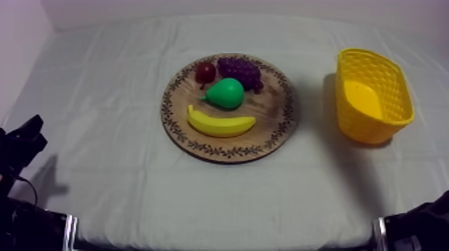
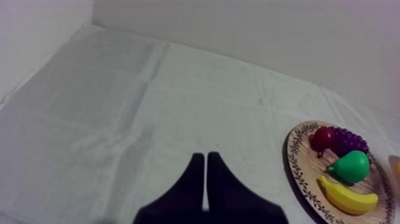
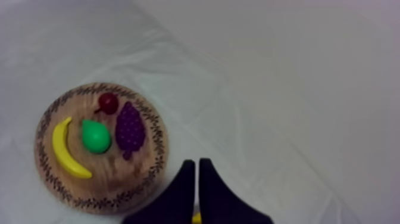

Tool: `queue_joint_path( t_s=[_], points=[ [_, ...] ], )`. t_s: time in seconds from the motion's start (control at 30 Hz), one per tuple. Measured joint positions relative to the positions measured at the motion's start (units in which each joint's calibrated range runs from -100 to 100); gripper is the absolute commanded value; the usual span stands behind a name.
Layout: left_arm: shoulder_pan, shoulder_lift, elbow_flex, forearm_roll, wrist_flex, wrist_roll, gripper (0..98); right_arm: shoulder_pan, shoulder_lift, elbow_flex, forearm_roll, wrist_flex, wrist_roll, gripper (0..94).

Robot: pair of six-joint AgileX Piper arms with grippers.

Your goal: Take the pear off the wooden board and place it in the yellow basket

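pear (image 1: pixel 226 93) sitting mid wooden board (image 1: pixel 274 113), just beside grapes (image 1: pixel 240 69) & banana (image 1: pixel 220 123) | L fingers (image 2: pixel 195 179), R fingers (image 3: pixel 186 182) lying pressed together, gripping nothing | risk: closing fingers nudging neighbours, round pear slipping/rolling | yellow basket (image 1: pixel 374 100) sitting well apart

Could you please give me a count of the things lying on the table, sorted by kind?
Toy fruit: 4, the banana, the pear, the bunch of grapes and the small red fruit
Boards: 1, the wooden board
Baskets: 1, the yellow basket
Total: 6
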Motion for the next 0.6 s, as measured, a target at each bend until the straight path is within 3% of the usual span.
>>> queue_joint_path(
  t_s=[0.43,0.53,0.6],
  points=[
    [0.0,0.0,0.0,0.0,0.0,0.0,0.1,-9.15,16.46,-0.57,1.56,2.79,4.85,3.3],
    [0.0,0.0,0.0,0.0,0.0,0.0,0.1,-10.32,18.93,-1.23,1.17,3.26,5.51,12.4],
    [0.0,0.0,0.0,0.0,0.0,0.0,0.1,-10.78,20.01,-1.24,0.9,3.34,5.32,26.1]
  ],
)
